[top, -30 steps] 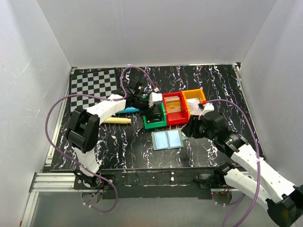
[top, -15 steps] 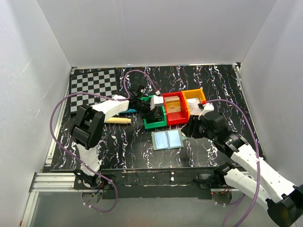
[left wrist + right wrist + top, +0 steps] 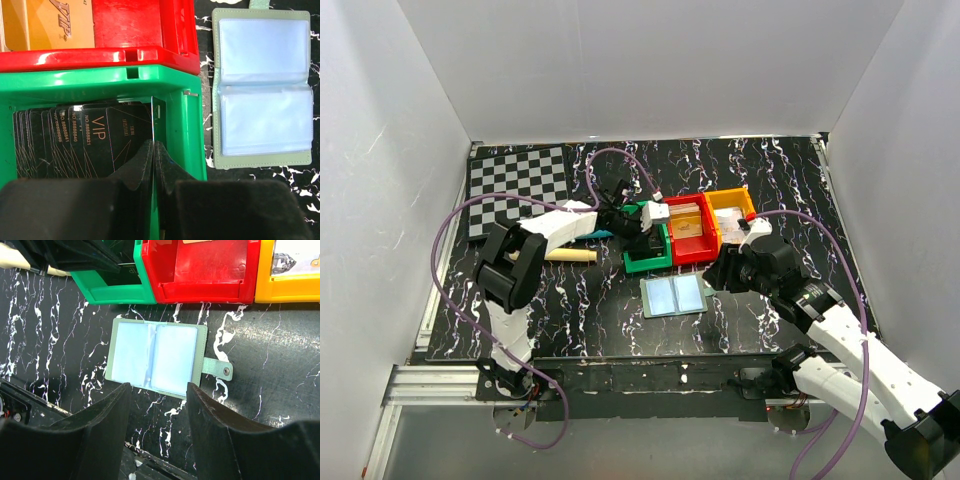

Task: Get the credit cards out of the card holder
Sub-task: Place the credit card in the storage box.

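In the left wrist view, a gold card (image 3: 47, 22) in the red bin (image 3: 130, 52) at the upper left of the frame bears "VIP" in slanted letters, turned sideways. At the lower left, the dark credit cards (image 3: 100, 145) fanned in the green bin (image 3: 100, 82) also carry sideways print. The frontmost reads "VIP" with "NO.88888821" beside it. The next shows "NO.88888840", and those behind begin "NO.8888" but are too small to finish. A tiny line of print to the right of "VIP" cannot be read.

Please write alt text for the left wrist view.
The left gripper pinches a thin dark card, seen edge-on, at a green bin holding a row of black cards. An open card holder lies to the right.
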Tool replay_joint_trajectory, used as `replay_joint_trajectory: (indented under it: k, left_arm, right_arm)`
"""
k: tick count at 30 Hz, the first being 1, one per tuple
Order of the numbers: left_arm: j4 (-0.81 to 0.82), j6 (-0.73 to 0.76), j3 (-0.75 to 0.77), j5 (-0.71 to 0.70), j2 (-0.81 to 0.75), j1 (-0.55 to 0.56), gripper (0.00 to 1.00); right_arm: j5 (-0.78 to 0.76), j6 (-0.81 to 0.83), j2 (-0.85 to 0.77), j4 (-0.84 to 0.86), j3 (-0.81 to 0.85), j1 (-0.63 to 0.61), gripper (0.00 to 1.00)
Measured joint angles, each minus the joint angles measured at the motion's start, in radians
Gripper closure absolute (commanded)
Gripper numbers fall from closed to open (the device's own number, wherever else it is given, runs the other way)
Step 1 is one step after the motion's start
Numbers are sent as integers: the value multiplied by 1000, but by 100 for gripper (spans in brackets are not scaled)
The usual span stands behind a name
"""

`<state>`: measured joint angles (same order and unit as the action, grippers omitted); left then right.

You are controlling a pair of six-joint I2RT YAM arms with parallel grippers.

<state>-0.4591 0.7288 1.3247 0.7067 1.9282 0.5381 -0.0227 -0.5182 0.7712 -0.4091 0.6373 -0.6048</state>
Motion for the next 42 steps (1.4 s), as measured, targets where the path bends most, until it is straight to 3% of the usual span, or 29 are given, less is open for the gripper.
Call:
replay_joint_trajectory:
  k: [13,31,42]
  left_arm:
    - [-19,-56,84,-48,60,1,100]
    - [-11,-54,84,-102,60,0,100]
    - [-3,-57,76,-135,60,-9,83]
  right_arm:
    - [-1,2,0,0,0,0,43]
    - [-3,2,0,0,0,0,43]
    - [-4,2,0,0,0,0,42]
